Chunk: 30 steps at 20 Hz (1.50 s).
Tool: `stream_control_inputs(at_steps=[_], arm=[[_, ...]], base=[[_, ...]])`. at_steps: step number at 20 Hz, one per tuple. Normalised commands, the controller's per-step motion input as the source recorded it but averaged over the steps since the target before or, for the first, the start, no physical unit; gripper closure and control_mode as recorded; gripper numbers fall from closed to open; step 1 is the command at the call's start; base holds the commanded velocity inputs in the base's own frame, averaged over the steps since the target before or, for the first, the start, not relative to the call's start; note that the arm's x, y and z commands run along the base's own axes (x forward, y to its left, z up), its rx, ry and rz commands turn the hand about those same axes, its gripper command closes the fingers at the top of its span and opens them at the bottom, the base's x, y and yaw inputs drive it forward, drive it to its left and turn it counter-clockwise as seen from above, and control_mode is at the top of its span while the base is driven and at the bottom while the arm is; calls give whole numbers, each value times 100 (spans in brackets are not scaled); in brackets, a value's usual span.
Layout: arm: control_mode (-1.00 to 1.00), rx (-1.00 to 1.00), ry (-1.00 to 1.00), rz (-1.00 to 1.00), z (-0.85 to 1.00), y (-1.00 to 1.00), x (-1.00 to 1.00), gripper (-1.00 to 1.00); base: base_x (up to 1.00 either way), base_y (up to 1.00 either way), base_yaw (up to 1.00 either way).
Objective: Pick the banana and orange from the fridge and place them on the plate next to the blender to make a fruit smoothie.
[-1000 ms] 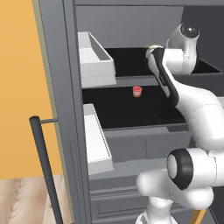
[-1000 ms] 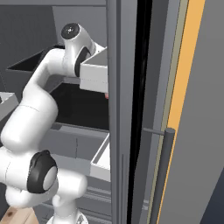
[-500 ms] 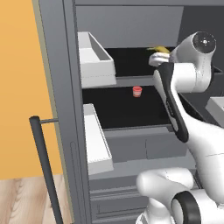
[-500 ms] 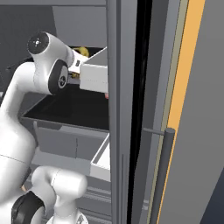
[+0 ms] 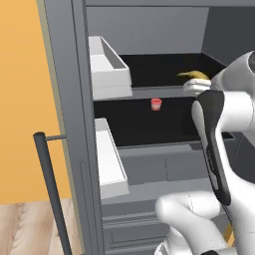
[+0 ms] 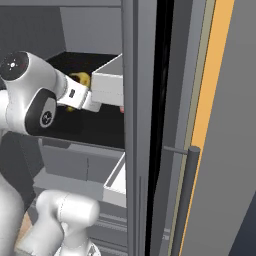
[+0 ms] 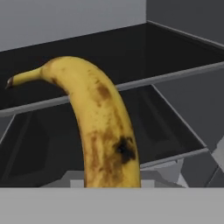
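The claw is holding the banana (image 7: 103,127), with a red cup (image 5: 156,103) below in the fridge (image 5: 149,69).

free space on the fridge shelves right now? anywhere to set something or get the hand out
Lower shelf: bare black surface on either side of the small red cup. Upper shelf: open between the white door bin and the banana. Crowded at the right, where the arm and banana sit in the fridge.
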Motion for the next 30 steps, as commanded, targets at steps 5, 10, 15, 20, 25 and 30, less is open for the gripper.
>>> stream_control_inputs(at_steps=[5,10,15,20,25,30], arm=[[100,0,2,0,-21,2,-40,100],[100,0,0,0,0,0,0,100],[100,0,0,0,0,0,0,100],[100,0,0,0,0,0,0,100],[100,0,0,0,0,0,0,100],[100,0,0,0,0,0,0,100]], base=[[-60,5,0],[-100,13,1],[-100,38,18],[-100,22,54],[-85,47,67],[-62,87,69]])
